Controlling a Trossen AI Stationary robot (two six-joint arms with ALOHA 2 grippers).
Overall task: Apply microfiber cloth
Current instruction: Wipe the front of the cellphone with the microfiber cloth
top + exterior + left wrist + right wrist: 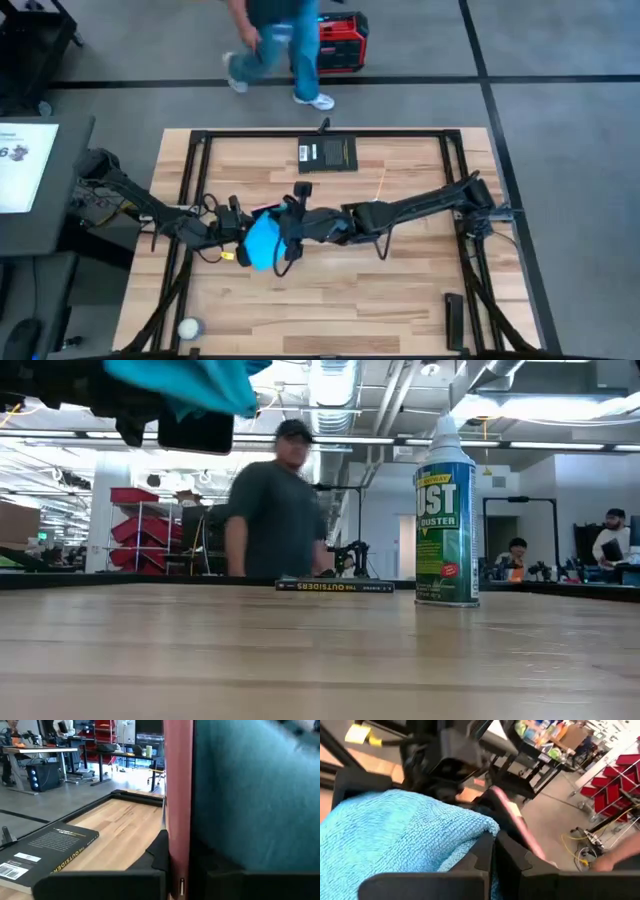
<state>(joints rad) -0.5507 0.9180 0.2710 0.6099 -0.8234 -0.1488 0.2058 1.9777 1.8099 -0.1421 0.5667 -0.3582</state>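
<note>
Above a pale wooden plank counter [330, 300] framed in black metal, two dark arms meeting near the middle, both tools raised clear of the surface. Held aloft between them: a bright sky-blue, soft microfiber cloth [262, 240], bunched and draped, well above the boards, seen from the low view hanging at the upper edge beside a dark phone screen. Right tool [292, 238] clenched on the microfiber cloth, its dark fingers [485, 852] closed together over the woven blue pile. Left tool [232, 222] grasping a small pink-backed phone [177, 805], held edge-on and upright, the blue fabric lying just beside it and apparently against its face; exact contact hard to tell. Toward the far edge of the counter, lying flat: a black paperback book [327, 153] with yellow lettering on its spine. Standing upright near it in the low view: a white and green can of duster spray [445, 520] with a white nozzle. Near one front corner, a small pale ball [188, 327]; near the other, a narrow black flat strip [454, 320]. Beyond the counter, on the grey floor, a person in a dark top and blue trousers [275, 45] walking past a red and black case [340, 42].
</note>
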